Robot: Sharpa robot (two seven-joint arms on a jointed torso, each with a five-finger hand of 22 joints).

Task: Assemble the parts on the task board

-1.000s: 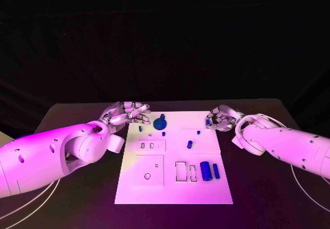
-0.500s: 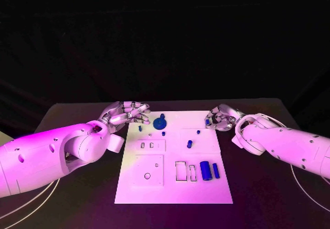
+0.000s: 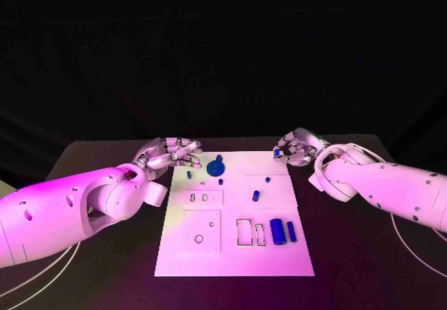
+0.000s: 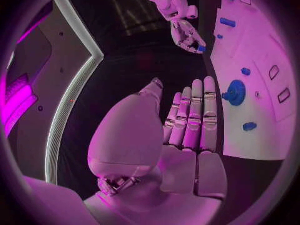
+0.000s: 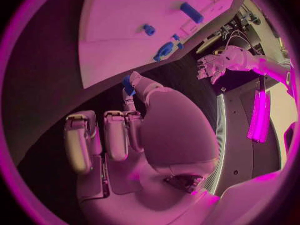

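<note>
The right hand (image 3: 296, 154) has moved up off the far right corner of the task board (image 3: 233, 258) pinching a small blue part (image 5: 128, 84), so it can be placed next, while the left hand (image 3: 172, 154) waits open and empty.

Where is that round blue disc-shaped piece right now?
In the head view the round blue disc lies on the far end of the task board, towards its left side, just in front of the left hand.
</note>
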